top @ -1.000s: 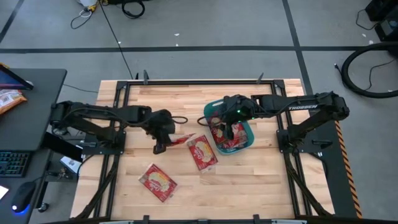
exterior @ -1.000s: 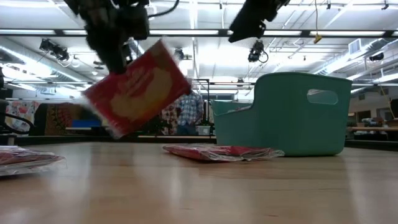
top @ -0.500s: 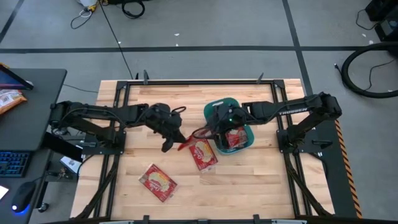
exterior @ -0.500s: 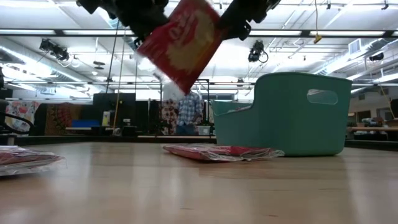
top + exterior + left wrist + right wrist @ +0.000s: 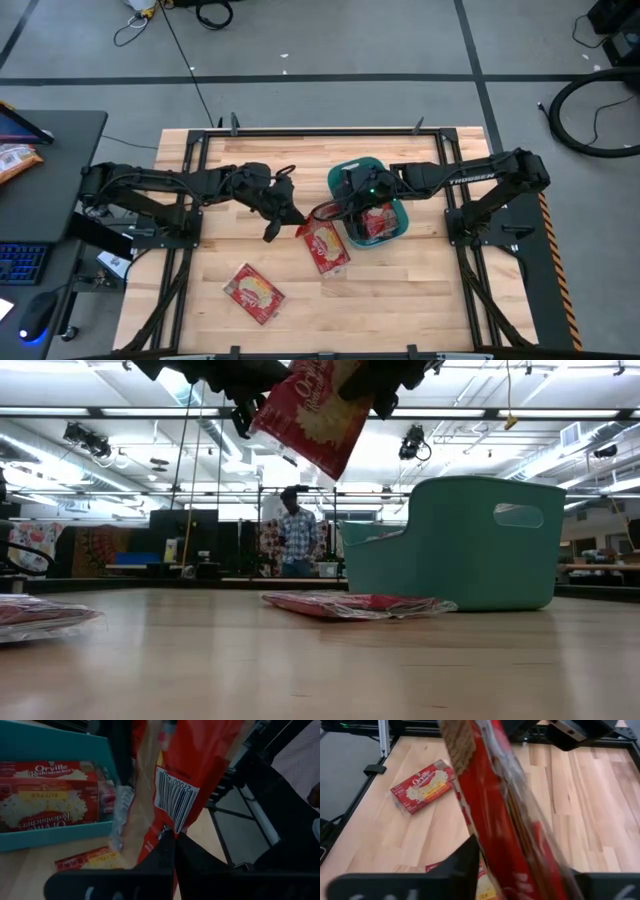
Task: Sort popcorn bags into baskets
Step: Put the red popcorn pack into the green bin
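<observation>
red popcorn bag [image 5: 507,832] between gripper fingers [image 5: 462,865]

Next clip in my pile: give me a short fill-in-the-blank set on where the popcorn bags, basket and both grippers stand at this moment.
1. The left gripper is shut on a raised popcorn bag, holding it ____ the table.
2. The right gripper meets that raised popcorn bag beside the ____ basket.
3. On the bare wood outside the basket lie ____ flat popcorn bags.
4. Inside the basket lie more ____ bags.

Missing words: above; teal; two; popcorn
</observation>
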Robot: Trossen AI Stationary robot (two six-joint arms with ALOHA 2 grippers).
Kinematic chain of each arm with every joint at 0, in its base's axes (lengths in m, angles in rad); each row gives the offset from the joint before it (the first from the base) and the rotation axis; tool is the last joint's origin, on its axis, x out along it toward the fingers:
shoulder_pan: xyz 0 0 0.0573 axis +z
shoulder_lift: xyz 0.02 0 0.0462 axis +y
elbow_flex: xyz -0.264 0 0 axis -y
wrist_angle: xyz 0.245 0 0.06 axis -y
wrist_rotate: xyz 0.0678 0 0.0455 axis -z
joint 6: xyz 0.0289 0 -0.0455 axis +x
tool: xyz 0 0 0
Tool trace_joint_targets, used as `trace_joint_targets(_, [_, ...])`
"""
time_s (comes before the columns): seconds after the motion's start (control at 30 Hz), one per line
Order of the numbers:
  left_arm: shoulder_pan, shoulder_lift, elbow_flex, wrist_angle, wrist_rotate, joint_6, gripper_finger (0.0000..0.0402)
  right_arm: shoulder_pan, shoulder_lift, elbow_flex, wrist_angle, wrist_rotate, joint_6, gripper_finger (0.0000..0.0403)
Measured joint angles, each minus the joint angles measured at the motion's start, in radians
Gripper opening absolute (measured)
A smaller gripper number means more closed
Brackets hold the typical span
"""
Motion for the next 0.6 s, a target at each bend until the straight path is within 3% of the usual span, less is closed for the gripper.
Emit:
trace_joint_targets(0.13, [0.000, 0.000, 0.000, -0.001, -0.030, -0.024, 0.0014, 0.000, -0.001, 0.000, -0.007, -0.007, 0.013, 0.0048])
trace_joint_targets(0.23, [0.000, 0.000, 0.000, -0.001, -0.055, -0.032, 0.0043, 0.000, -0.001, 0.000, -0.018, -0.030, 0.013, 0.0026])
trace_joint_targets(0.43, [0.000, -0.002, 0.002, -0.053, -0.168, -0.045, 0.0127, 0.000, -0.001, 0.023, -0.130, -0.030, 0.014, 0.0030])
trace_joint_targets(0.6, [0.000, -0.002, 0.002, -0.156, -0.247, -0.059, 0.0170, -0.004, -0.001, 0.078, -0.315, 0.063, -0.016, 0.0034])
